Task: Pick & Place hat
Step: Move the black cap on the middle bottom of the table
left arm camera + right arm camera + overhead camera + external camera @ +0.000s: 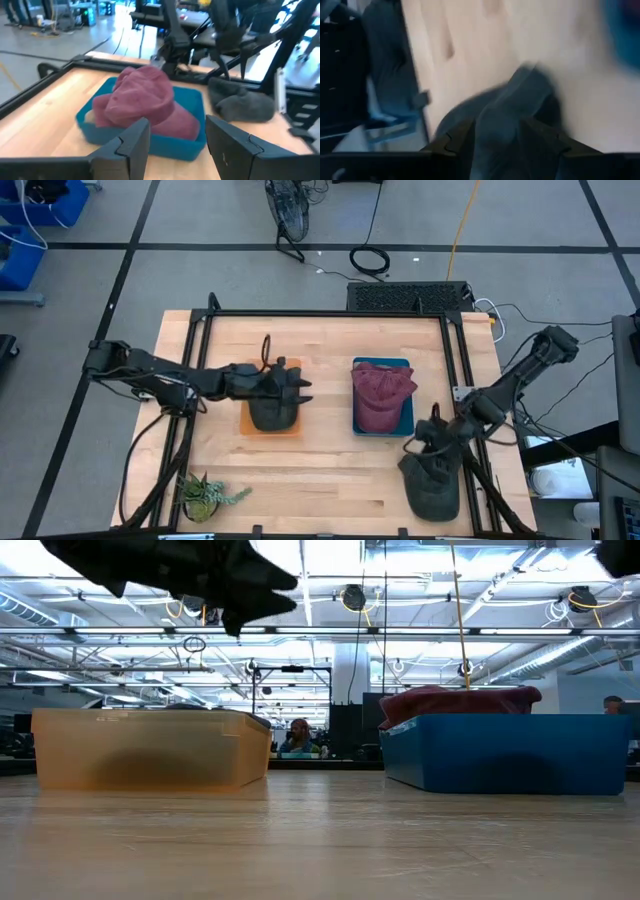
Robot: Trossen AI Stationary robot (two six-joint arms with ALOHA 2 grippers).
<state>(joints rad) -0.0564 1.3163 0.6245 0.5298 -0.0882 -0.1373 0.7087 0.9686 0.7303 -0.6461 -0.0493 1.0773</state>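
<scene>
- Landmark: blue bin (405, 427), sits mid-table on the wooden table (330, 480).
- Maroon hat (381, 395) lies bunched inside the blue bin, filling most of it; bulges over the rim in the low view (455, 700) and the left wrist view (142, 100).
- Dark grey hat (432, 485) lies on the table, off the blue bin's near-right corner, close to the table's front edge, apart from the bin.
- Right gripper (432, 442) is over the top end of the dark grey hat, just beside the blue bin's near-right corner.
- Right wrist view: fingers (455, 137) straddle a raised fold of the dark grey hat (505, 115); picture blurred, cannot tell if they pinch the cloth or stand loose.
- Orange bin (245, 426) sits left of the blue bin, clear gap between them; a dark hat (272, 412) lies in it.
- Left gripper (300, 385) hovers over the orange bin's side nearest the blue bin, fingers (132, 142) spread apart, nothing between them, pointing toward the maroon hat.
- Small potted plant (205, 496) stands far left of the blue bin, at the table's front corner.
</scene>
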